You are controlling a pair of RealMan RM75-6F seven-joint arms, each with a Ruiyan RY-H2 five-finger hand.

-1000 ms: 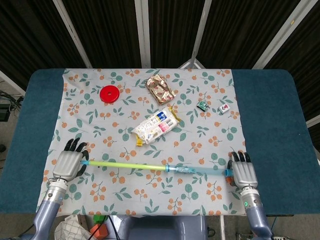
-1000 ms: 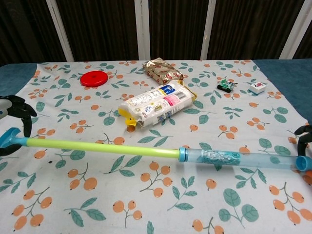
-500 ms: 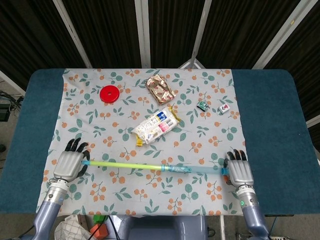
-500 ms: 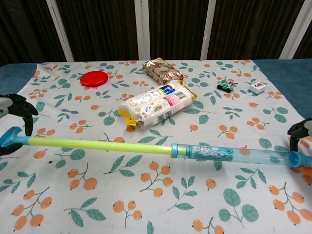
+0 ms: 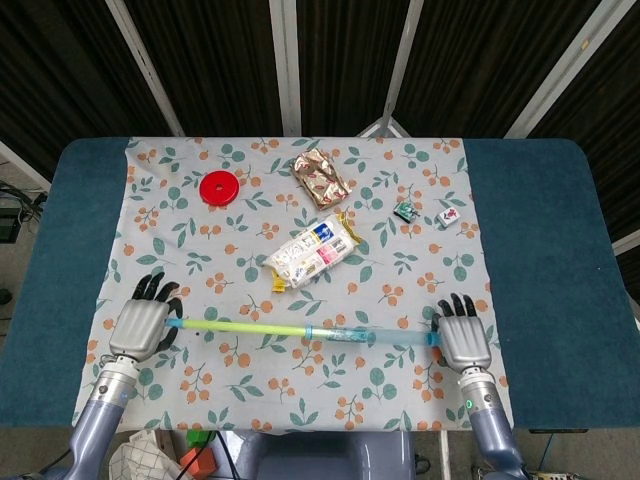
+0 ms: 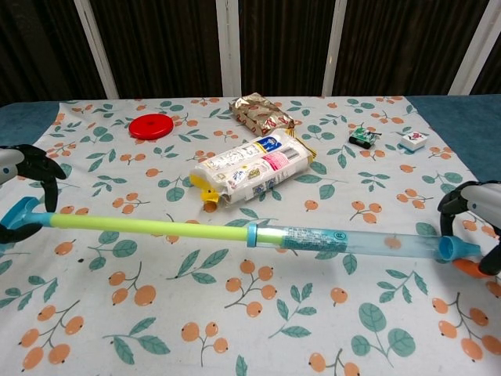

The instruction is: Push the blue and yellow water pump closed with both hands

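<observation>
Water pump (image 5: 300,330) is held up along the near edge of the table (image 5: 540,250), above the floral cloth (image 5: 400,270), running left to right. Yellow plunger rod (image 6: 149,226) projects well out of the clear blue barrel (image 6: 344,242); blue collar where rod enters barrel sits near the middle of the pump's length. Judgement: closing is partly done at best, with a long stretch of rod yet to go in.

Left hand (image 5: 140,325) sits at the blue handle on the left end, palm down, fingers spread and curved around the handle; it touches the handle, but a closed grip is not visible. Right hand (image 5: 462,340) sits at the barrel's right end cap, palm down, fingers spread toward the far side, bearing against the end; no wrap around the barrel visible. Both forearms come up from the near edge, the hands facing each other along the pump's axis.

Snack packet (image 5: 310,252), red disc (image 5: 218,187) and foil bag (image 5: 320,177) lie further back, well apart from the pump.
</observation>
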